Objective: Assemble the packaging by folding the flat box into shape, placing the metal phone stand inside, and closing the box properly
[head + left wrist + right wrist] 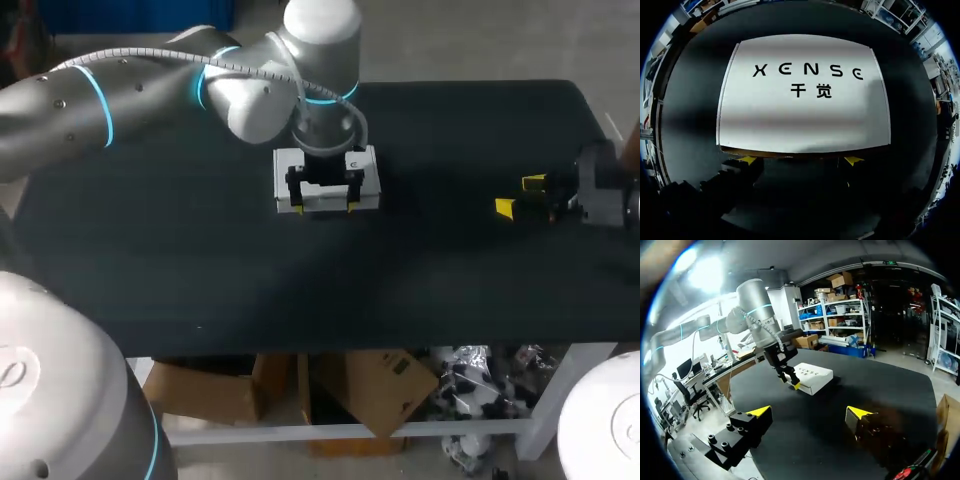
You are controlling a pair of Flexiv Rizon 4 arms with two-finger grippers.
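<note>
As one white box lies on the worktop, left claw gapes at its 6 o'clock edge; right claw gapes well away from it, toward 3 o'clock.

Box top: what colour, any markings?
The box is white with black lettering on top; the left wrist view shows it best.

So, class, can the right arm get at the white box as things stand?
Probably, from its side: only bare table lies between the right tool and the white box, though the left tool hangs over its top.
</note>
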